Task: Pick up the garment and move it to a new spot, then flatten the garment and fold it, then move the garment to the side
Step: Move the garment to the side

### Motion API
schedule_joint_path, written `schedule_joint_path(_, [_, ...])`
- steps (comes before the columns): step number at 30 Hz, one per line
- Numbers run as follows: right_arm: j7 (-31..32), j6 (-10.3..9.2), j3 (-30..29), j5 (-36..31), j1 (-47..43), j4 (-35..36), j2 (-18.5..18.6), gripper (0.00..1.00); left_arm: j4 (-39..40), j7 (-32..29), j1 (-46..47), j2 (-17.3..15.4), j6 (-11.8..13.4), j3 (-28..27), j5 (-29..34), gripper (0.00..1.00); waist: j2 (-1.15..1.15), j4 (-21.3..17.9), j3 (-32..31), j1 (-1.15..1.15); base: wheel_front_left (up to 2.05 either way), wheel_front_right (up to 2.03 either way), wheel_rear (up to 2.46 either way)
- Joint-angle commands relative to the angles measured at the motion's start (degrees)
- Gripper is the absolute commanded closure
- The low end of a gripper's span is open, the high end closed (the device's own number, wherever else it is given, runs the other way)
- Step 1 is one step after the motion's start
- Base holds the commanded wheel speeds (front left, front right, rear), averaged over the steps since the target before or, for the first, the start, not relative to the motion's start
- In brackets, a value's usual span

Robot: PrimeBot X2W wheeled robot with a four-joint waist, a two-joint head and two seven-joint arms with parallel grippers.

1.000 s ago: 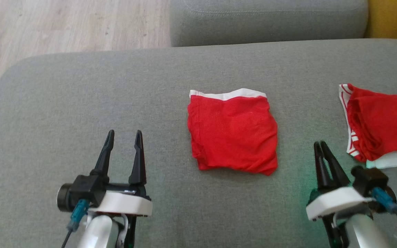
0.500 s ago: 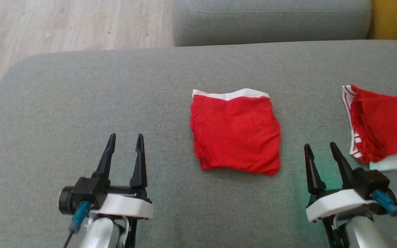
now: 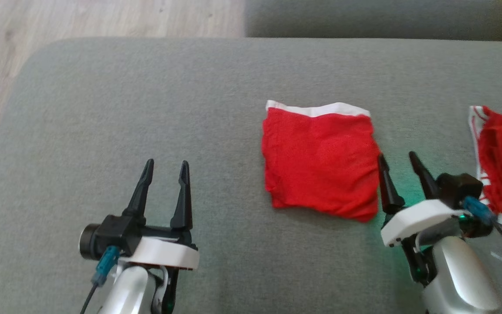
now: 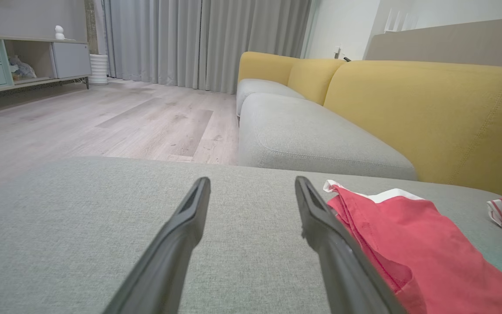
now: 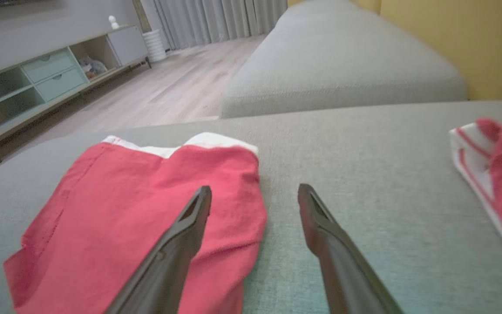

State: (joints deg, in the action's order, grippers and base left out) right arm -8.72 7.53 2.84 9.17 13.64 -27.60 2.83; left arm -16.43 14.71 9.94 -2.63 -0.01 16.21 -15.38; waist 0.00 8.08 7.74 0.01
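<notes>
Seeing both spread wide, empty: right pincer (image 3: 397, 156) straddles the edge of the red shorts (image 3: 320, 161) on the cushion (image 3: 146, 87); shorts lie right of left pincer (image 3: 167, 162), second red garment (image 3: 501, 161) right of both.

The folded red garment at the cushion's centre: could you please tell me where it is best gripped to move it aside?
Probably its right edge, coming in low from the right: the folded red garment lies flat, and the open right pincer stands just beside that edge. Pinch all layers together.
</notes>
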Motion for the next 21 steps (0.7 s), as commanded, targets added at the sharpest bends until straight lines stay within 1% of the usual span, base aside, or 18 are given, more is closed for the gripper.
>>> schedule_joint_path(1, [1.19,-0.04,1.55,1.14,2.10,0.20,0.05,0.00,1.54,0.29,2.46,-0.25,-0.02,-1.32,0.06,0.00,0.00,1.20,0.98,-0.01,0.00,0.00,0.00])
schedule_joint_path(4, [4.50,-0.04,1.89,4.83,4.20,-3.08,0.05,0.00,1.37,0.29,2.88,-0.25,0.09,-0.90,-0.12,0.00,0.00,2.37,1.77,-0.01,0.00,0.00,0.00])
schedule_joint_path(5, [5.47,-0.04,1.94,5.08,4.86,-4.21,0.05,0.00,1.34,0.29,2.98,-0.25,0.13,-0.79,-0.19,0.00,0.00,2.73,2.03,-0.01,0.00,0.00,0.00])
schedule_joint_path(11, [9.80,-0.04,2.94,4.50,7.79,-10.75,0.05,0.00,2.05,0.29,3.81,-0.25,1.17,-0.87,-0.89,0.00,0.00,4.71,3.19,-0.01,0.00,0.00,0.00])
schedule_joint_path(16, [11.10,-0.04,4.15,2.78,8.99,-15.35,0.05,0.00,2.02,0.29,4.03,-0.25,0.98,-1.12,-0.67,0.00,0.00,5.36,3.23,-0.01,0.00,0.00,0.00])
schedule_joint_path(17, [11.16,-0.04,4.39,2.70,9.19,-16.07,0.05,0.43,1.93,0.29,4.11,-0.25,0.88,-1.17,-0.52,0.00,0.00,5.42,3.12,-0.01,0.00,0.00,0.00])
schedule_joint_path(18, [10.90,-0.04,4.63,2.53,9.38,-16.65,0.05,1.00,1.89,0.29,4.19,-0.25,0.84,-1.27,-0.36,0.00,0.00,5.43,2.93,-0.01,0.00,0.00,0.00])
schedule_joint_path(21, [8.99,-0.04,5.71,1.00,10.02,-17.59,0.05,1.00,1.87,0.29,4.09,-0.25,0.88,-1.74,-0.11,0.00,0.00,4.90,2.18,-0.01,0.00,0.00,0.00])
